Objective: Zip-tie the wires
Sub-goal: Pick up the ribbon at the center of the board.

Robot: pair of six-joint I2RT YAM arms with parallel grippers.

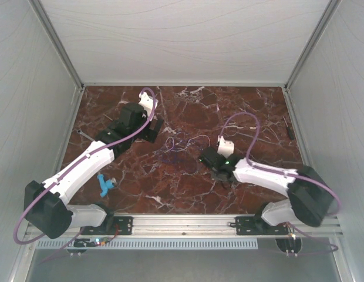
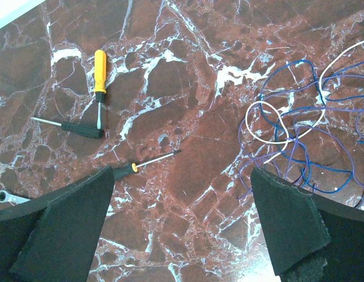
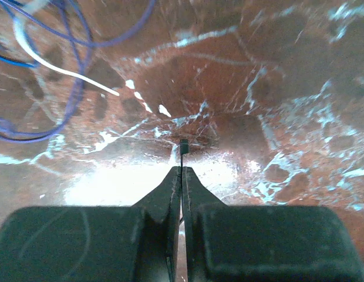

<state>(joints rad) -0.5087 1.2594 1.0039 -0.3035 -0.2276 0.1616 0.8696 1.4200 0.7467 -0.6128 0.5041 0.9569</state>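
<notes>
Between the right gripper's [image 3: 182,171] closed fingers a thin black zip tie [image 3: 183,148] is pinched, its tip protruding ahead. Ahead-left the wires [image 3: 82,79] are seen: light, limp, springy, judged best gathered mid-bundle. The left gripper [image 2: 182,229] is held wide open, empty.

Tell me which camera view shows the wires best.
Left wrist: the wires fill its right side, sharp, blue and white loops distinct. Top external shows them as a tiny tangle at its centre. Right wrist catches only a blurred part at its upper left.
</notes>
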